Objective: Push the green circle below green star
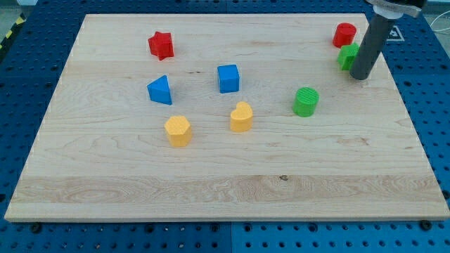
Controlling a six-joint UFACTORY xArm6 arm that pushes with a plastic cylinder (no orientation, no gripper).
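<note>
The green circle (306, 102) is a round green block right of the board's middle. The green star (347, 56) sits near the view's top right, partly hidden behind my rod. My tip (360, 76) rests on the board just right of and slightly below the green star, close to it or touching it; I cannot tell which. The tip is up and to the right of the green circle, well apart from it.
A red cylinder (344, 34) sits just above the green star. A red star (161, 45) is at top left. A blue triangle (160, 90) and blue cube (228, 78) are near the middle. A yellow hexagon (178, 131) and yellow heart (241, 117) lie below them. All sit on the wooden board (211, 197).
</note>
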